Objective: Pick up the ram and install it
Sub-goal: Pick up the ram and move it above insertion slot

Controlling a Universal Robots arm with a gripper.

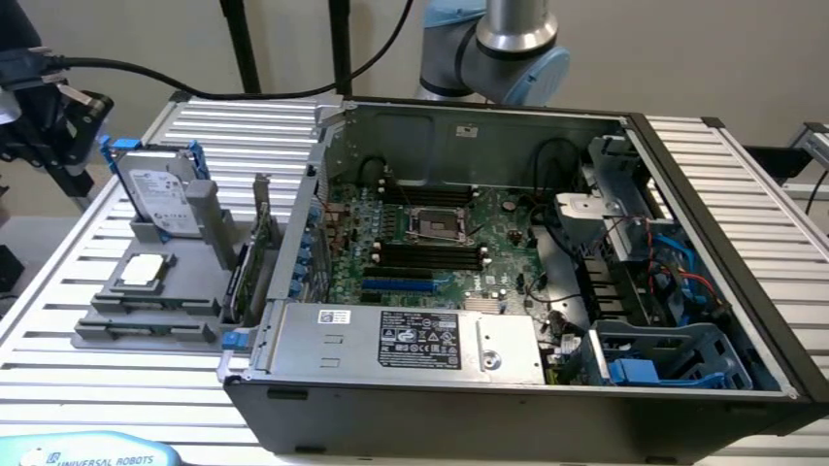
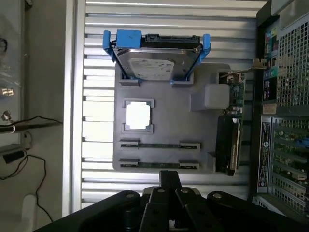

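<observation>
The claw (image 2: 170,178) is closed and empty above the gray holder (image 2: 164,116). The ram (image 2: 159,165) stands on edge in the holder slot nearest the claw, probably to present its upper edge for gripping. The holder sits at the exterior view's left of the computer case (image 1: 518,413).

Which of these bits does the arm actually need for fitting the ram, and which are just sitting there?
Part of the job:
- the claw, shut
- ram stick nearest it in the gray holder
- second ram stick beside it
- black memory slots on the motherboard

Just lying about:
- hard drive in its blue bracket
- square processor chip
- upright expansion card
</observation>
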